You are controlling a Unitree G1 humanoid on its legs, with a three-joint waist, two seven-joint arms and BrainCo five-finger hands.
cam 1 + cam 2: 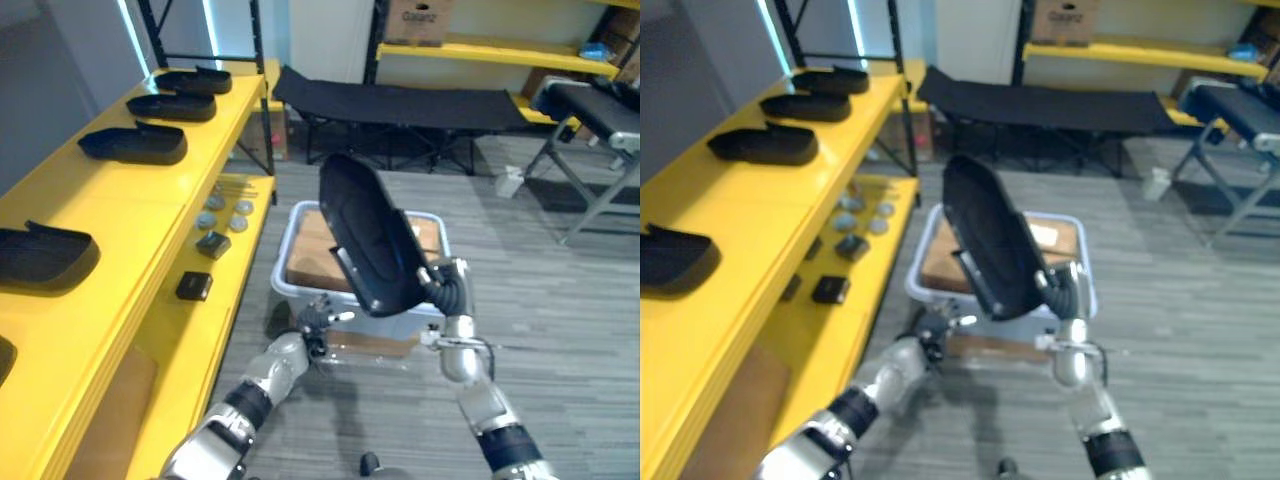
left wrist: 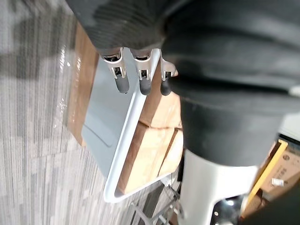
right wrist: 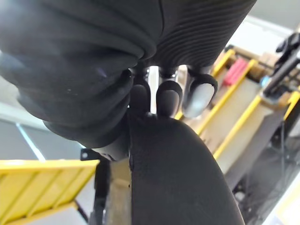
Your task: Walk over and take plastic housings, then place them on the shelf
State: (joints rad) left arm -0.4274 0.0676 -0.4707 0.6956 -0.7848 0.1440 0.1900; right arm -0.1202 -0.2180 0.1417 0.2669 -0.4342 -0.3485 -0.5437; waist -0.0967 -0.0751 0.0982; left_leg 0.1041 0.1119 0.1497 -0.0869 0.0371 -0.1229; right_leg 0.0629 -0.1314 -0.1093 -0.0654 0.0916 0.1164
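Note:
A large black plastic housing (image 1: 370, 235) stands tilted in the air over the white bin (image 1: 283, 262), and my right hand (image 1: 447, 285) is shut on its lower end. The right wrist view has the fingers (image 3: 166, 96) curled over the housing's (image 3: 178, 173) edge. My left hand (image 1: 318, 318) hangs low at the bin's front rim, holding nothing, with its fingers (image 2: 140, 77) straight above the rim (image 2: 126, 136). Several more black housings (image 1: 135, 143) lie along the top of the yellow shelf (image 1: 150, 210) at the left.
Brown cardboard (image 1: 315, 250) lies inside the bin. The shelf's lower level holds small black boxes (image 1: 195, 286) and grey discs (image 1: 225, 210). A black cot (image 1: 400, 100) stands behind the bin, a folding bench (image 1: 600, 120) at the right, and yellow racking with a cardboard box (image 1: 415, 20) at the back.

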